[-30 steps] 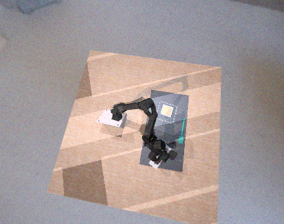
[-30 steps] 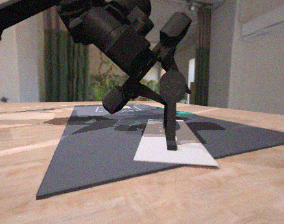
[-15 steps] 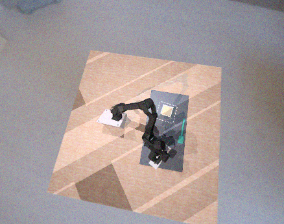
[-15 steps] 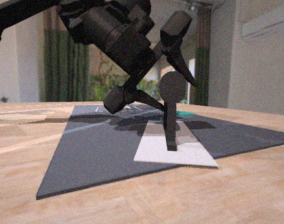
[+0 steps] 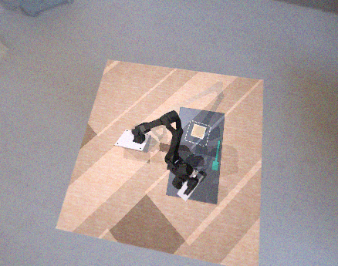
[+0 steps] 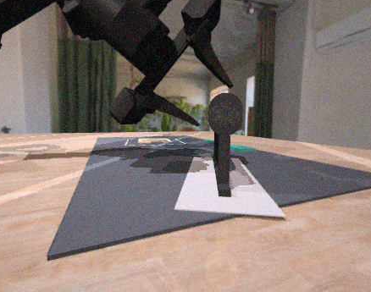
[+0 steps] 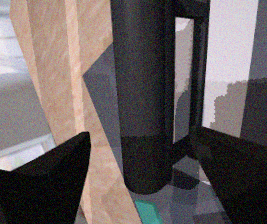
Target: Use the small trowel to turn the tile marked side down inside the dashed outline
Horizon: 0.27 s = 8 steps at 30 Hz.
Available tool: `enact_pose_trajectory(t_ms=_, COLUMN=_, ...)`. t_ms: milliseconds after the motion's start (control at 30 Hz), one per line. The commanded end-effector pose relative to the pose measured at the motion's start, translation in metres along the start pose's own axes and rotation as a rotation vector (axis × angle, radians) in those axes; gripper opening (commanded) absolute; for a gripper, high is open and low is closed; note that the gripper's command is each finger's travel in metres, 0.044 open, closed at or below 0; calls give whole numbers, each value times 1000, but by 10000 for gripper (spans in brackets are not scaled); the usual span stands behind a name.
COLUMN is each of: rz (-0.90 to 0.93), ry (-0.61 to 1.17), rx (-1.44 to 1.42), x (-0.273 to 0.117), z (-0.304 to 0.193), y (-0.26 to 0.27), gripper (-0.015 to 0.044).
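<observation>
The tile (image 5: 199, 131) (image 6: 153, 140) lies flat within the dashed outline (image 5: 189, 121) (image 6: 126, 142), where it should finish, though whether its marked side faces down I cannot tell. Well apart, the small trowel (image 5: 183, 194) (image 6: 202, 201) (image 7: 143, 100) rests blade-down mostly on the mat (image 5: 204, 196) (image 6: 118, 201) (image 7: 100, 90), keeping its weight off the tile, its grip upright beneath the gripper (image 5: 196, 183) (image 6: 214, 105) (image 7: 142, 134). The 2 fingers are spread, pinching nothing, presumably to free the grip before the arm moves clear.

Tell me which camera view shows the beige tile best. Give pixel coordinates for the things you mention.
The top view: it shows the beige tile (image 5: 199, 131) (image 6: 154, 140) from above, its square face uncovered. The exterior view shows it far off and flattened; the wrist view does not show it.
</observation>
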<state>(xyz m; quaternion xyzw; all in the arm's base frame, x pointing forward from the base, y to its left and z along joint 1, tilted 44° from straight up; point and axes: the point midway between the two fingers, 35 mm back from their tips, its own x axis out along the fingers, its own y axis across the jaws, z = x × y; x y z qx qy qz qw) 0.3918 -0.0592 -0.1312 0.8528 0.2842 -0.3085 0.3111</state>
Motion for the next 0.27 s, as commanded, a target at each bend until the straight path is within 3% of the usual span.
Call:
enact_pose_trajectory(t_ms=0, rz=-3, ry=5, rx=-3, x=-15, z=-1, y=-2, gripper=300)
enact_pose_trajectory(t_ms=133, rz=-3, ry=3, rx=-3, x=-23, z=-1, y=3, gripper=300)
enact_pose_trajectory(t_ms=233, rz=-2, ry=0, rx=-3, x=-59, z=1, y=18, gripper=300)
